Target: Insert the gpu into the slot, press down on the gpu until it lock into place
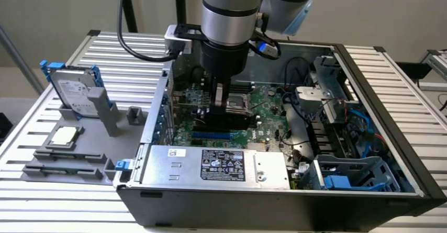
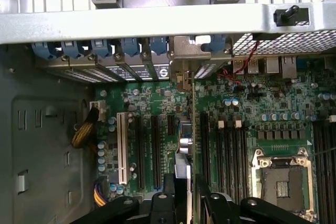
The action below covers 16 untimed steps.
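Gripper (image 1: 225, 111) reaches straight down into the open computer case (image 1: 279, 207), its jaws closed against both faces of the gpu (image 1: 232, 122), which it holds by the upper edge. The card stands on edge inside the case, over the green motherboard (image 1: 269, 112), with its metal bracket at the case's rear wall. The blue slot (image 1: 209, 137) shows just beneath the card's lower edge; whether the card is fully seated I cannot tell.

Outside the case, on the exterior view's left, a grey holder (image 1: 91, 154) lies on the slatted table (image 1: 56, 212) just beside the case wall. A hard drive (image 1: 72, 92) in a blue frame stands upright in the holder, and a square processor chip (image 1: 64, 136) lies flat on it. Inside the case, along the wall nearest the exterior camera, sits the silver power-supply box (image 1: 216, 165), just in front of the slot. Beyond the gpu, toward the middle of the case, run the black memory slots (image 2: 227, 150), and then comes the open processor socket (image 2: 282, 182). At the case's end on the exterior view's right, a blue plastic drive cage (image 1: 349, 175) stands among blue and red cables.
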Tool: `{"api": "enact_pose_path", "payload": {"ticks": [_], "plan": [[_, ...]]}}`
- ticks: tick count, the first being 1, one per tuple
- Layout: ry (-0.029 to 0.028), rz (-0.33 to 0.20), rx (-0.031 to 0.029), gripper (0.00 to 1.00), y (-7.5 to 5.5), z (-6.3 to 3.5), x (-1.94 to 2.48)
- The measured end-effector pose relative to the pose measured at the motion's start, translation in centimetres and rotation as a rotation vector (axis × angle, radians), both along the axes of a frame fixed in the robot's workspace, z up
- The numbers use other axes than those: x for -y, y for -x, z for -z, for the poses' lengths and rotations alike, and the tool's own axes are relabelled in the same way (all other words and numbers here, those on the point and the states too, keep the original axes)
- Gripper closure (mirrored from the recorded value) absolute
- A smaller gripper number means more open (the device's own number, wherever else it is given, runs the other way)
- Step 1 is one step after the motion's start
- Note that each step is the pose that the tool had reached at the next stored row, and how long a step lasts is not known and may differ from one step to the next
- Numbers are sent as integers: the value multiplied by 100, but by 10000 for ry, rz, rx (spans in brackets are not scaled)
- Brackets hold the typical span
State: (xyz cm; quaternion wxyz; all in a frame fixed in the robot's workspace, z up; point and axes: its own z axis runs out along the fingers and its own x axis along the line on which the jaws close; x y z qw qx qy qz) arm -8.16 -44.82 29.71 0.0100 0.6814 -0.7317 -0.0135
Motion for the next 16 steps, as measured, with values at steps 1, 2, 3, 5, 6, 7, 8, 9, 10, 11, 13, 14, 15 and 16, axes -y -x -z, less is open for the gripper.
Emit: {"api": "enact_pose_path", "payload": {"ticks": [1, 2, 3, 5, 6, 7, 8, 9, 10, 11, 13, 14, 15, 16], "plan": [[0, 1, 0, 74, 1, 6, -1], [1, 3, -1, 74, 4, 11, -1], [1, 3, -1, 74, 5, 17, -1], [1, 3, -3, 74, 9, 27, -1], [0, 4, -2, 74, 10, 33, -1], [1, 3, -3, 74, 12, 38, -1], [2, 3, -3, 74, 14, 44, -1], [1, 3, -3, 74, 16, 51, -1], [1, 4, -3, 74, 19, 59, -1], [1, 4, -3, 74, 21, 66, -1], [1, 3, -3, 74, 25, 78, -3], [4, 2, -4, 74, 25, 81, -4], [3, 4, -4, 74, 26, 84, -5], [1, 6, -3, 74, 27, 88, -7]]}}
